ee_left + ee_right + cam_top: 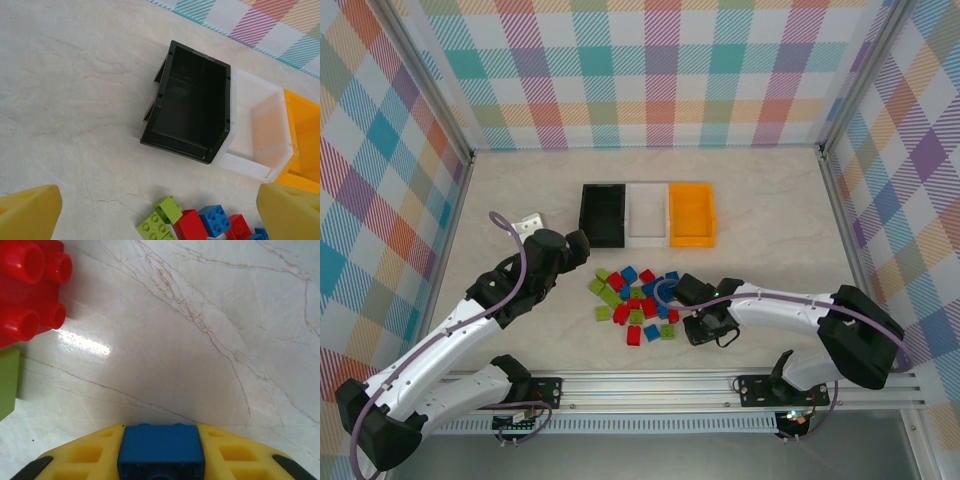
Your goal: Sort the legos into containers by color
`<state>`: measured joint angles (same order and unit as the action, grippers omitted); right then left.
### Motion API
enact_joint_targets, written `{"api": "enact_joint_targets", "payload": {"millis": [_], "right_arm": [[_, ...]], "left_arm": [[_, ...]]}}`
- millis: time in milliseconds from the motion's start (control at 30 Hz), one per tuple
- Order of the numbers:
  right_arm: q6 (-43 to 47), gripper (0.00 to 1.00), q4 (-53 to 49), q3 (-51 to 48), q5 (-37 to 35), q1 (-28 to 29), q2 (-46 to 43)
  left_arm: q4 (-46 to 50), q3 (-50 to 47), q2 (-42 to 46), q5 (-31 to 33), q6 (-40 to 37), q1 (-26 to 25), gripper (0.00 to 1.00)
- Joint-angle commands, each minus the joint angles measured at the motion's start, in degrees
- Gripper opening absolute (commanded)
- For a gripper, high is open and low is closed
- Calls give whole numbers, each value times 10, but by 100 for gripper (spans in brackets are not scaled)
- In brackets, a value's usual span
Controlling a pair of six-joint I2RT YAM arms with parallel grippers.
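Pinches a blue brick [161,449] at bottom centre in the right gripper [161,462], with the yellow fingers [82,456] pressed against its left and right sides. Looks onto a pale marbled table [210,330] veined with thin reddish-brown lines. Takes in a red brick [27,290], four round studs showing, at the top left corner, and below it, at the left edge, a slice of a lime green brick [7,382]. Catches a bright glare patch on the table just right of the red brick.

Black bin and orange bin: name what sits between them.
The white bin stands between the black bin and the orange bin, flush against both. The top external view shows the whole row.
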<state>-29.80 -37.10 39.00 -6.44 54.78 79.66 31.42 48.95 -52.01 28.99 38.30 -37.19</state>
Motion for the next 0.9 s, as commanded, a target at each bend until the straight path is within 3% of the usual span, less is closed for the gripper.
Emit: {"api": "enact_joint_targets", "payload": {"millis": [0,67,233,467,767,867], "right_arm": [[-1,32,18,25,-4,2,-27],[12,29,13,40,-10,-15,-44],[78,28,29,126,12,-124,-48],[128,28,85,320,15,-262,100],[119,33,88,489,22,-315,297],[109,42,82,519,28,-321,331]], "left_arm": [[3,0,1,2,-7,6,100],[0,0,1,-2,-5,6,100],[3,7,-10,-25,-2,8,100],[19,10,-25,-44,-5,12,100],[22,-17,-32,-87,5,15,97],[17,-26,-37,-101,8,15,96]]}}
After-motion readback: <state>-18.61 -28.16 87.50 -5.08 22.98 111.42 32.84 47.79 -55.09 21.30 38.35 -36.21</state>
